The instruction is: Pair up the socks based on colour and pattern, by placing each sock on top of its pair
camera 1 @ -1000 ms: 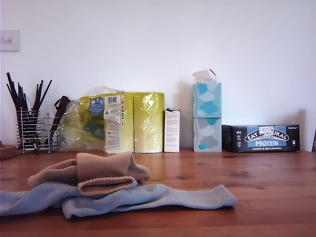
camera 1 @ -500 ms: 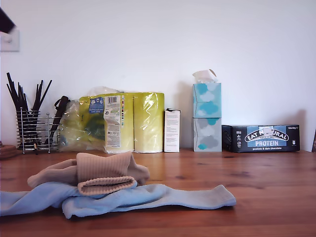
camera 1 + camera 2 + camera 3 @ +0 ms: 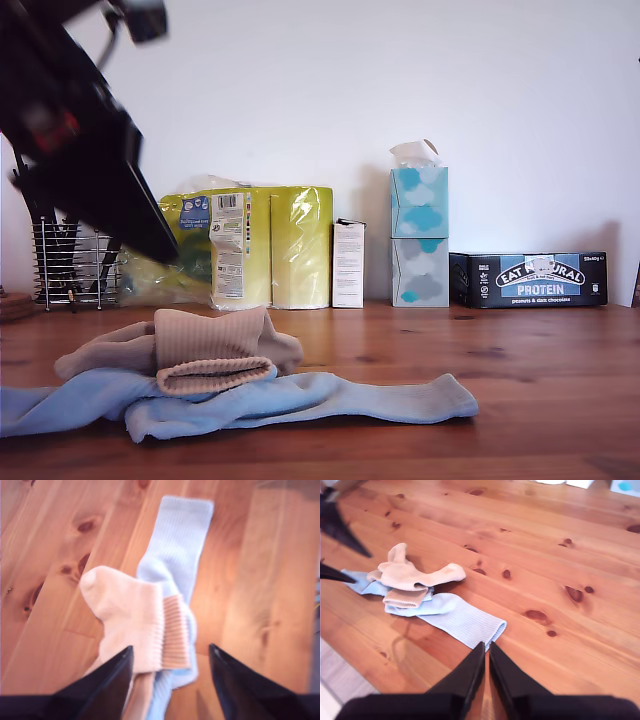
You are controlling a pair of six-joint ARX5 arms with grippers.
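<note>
The socks lie in one heap on the wooden table, low at the exterior view's left. A beige sock (image 3: 215, 355), folded over with its ribbed cuff showing, rests on a pale blue sock (image 3: 380, 398) that stretches toward the exterior view's right. My first gripper (image 3: 170, 647) hangs open above the heap, the beige sock (image 3: 130, 615) and blue sock (image 3: 177, 545) below it, untouched. A dark blurred arm (image 3: 80, 150) hangs above the heap at the exterior view's upper left. My second gripper (image 3: 487, 644) is shut on nothing, well above the table near the blue sock's cuff (image 3: 465, 617).
Along the back wall stand a wire rack of dark utensils (image 3: 65, 260), a yellow pack of paper rolls (image 3: 250, 250), a small white carton (image 3: 348, 263), two stacked tissue boxes (image 3: 419, 235) and a dark protein-bar box (image 3: 530, 280). The table's edge (image 3: 335, 675) runs near the socks.
A dark arm has swung in from the exterior view's upper left corner and come down above the socks. The socks have not moved.
</note>
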